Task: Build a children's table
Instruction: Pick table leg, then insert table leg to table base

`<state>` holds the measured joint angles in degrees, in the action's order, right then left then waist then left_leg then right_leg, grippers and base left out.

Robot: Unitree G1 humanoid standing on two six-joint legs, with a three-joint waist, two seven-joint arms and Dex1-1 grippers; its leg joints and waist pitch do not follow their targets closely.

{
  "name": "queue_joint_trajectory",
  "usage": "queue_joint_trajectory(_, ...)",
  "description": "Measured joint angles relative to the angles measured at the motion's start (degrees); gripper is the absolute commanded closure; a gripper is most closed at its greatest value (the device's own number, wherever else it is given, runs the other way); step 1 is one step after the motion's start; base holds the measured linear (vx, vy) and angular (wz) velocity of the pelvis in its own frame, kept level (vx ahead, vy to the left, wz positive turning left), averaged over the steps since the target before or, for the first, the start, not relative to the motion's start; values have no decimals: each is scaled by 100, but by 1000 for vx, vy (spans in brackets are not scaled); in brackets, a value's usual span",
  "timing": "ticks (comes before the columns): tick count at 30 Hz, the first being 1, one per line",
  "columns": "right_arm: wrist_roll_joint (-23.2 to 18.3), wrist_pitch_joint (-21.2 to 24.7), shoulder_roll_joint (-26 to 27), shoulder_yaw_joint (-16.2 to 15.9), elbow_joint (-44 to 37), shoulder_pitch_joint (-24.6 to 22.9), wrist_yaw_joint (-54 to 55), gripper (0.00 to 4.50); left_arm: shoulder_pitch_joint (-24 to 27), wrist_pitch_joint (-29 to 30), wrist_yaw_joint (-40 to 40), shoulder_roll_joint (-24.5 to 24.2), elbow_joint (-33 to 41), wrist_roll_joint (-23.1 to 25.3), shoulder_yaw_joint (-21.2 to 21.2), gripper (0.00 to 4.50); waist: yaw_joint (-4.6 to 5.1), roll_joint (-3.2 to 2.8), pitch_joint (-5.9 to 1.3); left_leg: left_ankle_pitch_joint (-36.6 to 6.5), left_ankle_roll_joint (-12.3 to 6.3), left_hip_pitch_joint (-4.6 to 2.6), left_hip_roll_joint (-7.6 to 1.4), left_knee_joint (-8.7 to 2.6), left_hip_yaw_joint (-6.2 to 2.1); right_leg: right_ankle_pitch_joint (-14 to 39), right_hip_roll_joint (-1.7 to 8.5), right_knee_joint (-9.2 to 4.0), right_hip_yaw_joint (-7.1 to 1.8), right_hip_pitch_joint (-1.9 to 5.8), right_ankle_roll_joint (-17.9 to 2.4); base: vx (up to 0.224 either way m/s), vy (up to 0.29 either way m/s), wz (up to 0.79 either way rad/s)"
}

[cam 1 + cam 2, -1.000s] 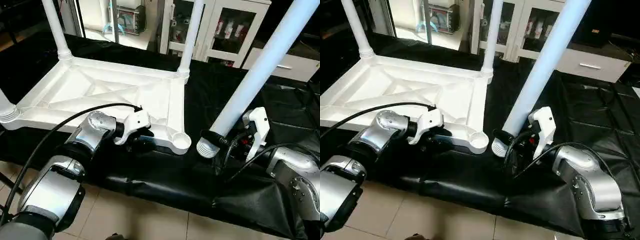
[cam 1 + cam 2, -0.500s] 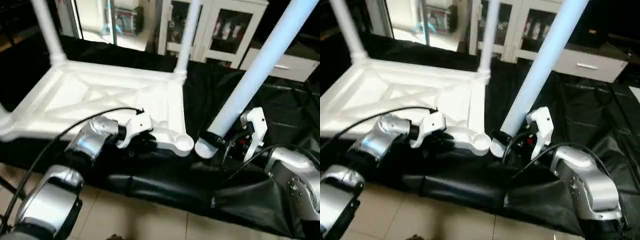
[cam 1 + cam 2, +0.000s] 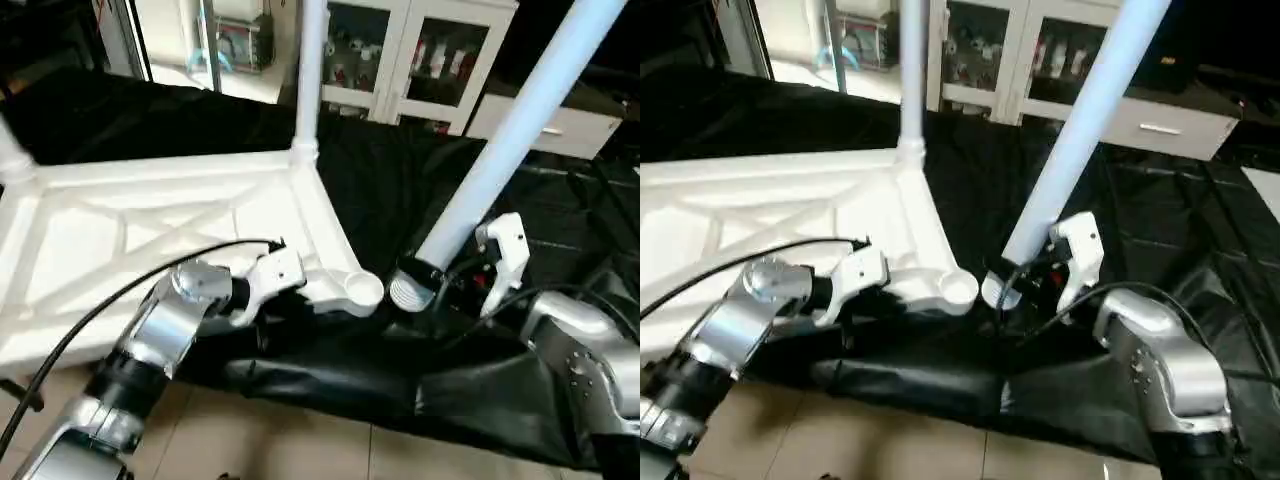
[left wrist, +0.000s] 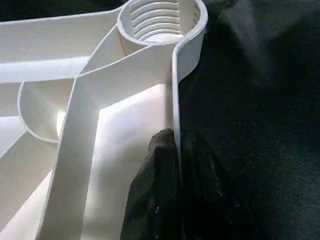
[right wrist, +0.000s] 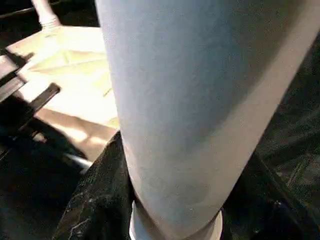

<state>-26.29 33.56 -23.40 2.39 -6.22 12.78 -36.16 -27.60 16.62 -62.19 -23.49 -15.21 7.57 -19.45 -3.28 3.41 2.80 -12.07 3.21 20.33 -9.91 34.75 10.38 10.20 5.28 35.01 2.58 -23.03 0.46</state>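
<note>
One white table top [image 3: 150, 230] was seen lying upside down on a black cloth [image 3: 400, 190], its X-shaped ribs facing up. Two legs were seen standing in its corner sockets: a far leg [image 3: 310, 60] and another leg [image 3: 12, 155] at the picture's left edge. One empty socket [image 3: 358, 290] with ridges inside was seen at the near corner. The left gripper [image 4: 177, 150] was closed on the thin side wall of the top just short of that socket, one finger [image 4: 155, 185] pressed against each face of the wall. One loose leg [image 3: 510, 130] was held tilted by the right gripper [image 3: 455, 285], whose fingers were clamped about its lower end, the ridged tip [image 3: 405, 293] lying just beside the empty socket without being seated in it. One white cabinet [image 3: 430, 50] stood behind.
</note>
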Motion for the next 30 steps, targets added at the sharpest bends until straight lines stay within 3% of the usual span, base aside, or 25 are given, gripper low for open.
queue_joint_trajectory(8,-28,139,274,-14,153,275,194,261,95,-288,-16,24,140,11,-122,448,-46,-5,1,0,0,10,2,-16,6,8,1,-6,-1,-7,2,0,0,0)
queue_joint_trajectory(15,-253,517,183,-328,260,504,-279,261,-105,-709,-84,167,-193,107,-321,448,-185,-2,1,2,-1,10,-1,-15,46,13,8,-5,-27,-2,9,0,0,0)
queue_joint_trajectory(19,-189,514,57,-503,496,526,-467,261,-131,-822,-290,167,-222,95,-360,448,-194,3,0,8,-11,13,-9,-15,84,17,18,-4,-39,-2,15,0,0,0)
queue_joint_trajectory(24,-21,479,44,-525,668,653,-564,261,-184,-823,-446,167,-235,91,-419,448,-190,62,-8,10,-15,19,-10,-14,91,22,21,-2,-39,-5,23,0,0,0)
queue_joint_trajectory(30,0,449,40,-658,749,758,-587,261,-207,-876,-575,167,-253,68,-463,448,-198,68,-8,10,-15,22,-11,-14,92,27,22,-2,-39,-3,31,0,0,0)
